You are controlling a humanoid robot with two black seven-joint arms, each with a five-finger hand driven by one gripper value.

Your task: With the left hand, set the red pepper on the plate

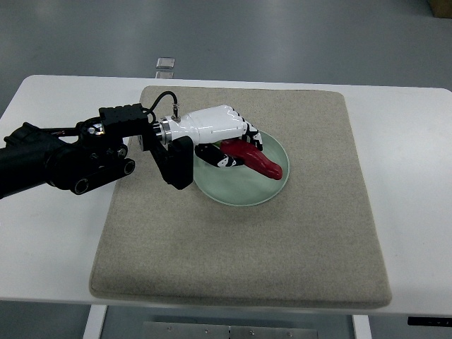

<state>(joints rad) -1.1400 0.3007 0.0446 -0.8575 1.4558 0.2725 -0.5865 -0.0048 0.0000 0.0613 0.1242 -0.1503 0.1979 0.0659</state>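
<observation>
- My fingers are curled over the stem end of the red pepper, with my thumb coming in from below, so I am pinching it between them.
- The red pepper lies over the plate, its free tip pointing toward the plate's right rim; I cannot tell whether it rests on the glaze or hangs just above it.
- My left hand, white-shelled with black joints, sits over the plate's upper left part.
- My black forearm comes in from the picture's left edge, crossing the white table.
- The pale green plate sits on a beige mat, toward the mat's upper middle.
- The mat covers most of the table's centre.
- A small clear object lies at the table's far edge, beyond the mat.
</observation>
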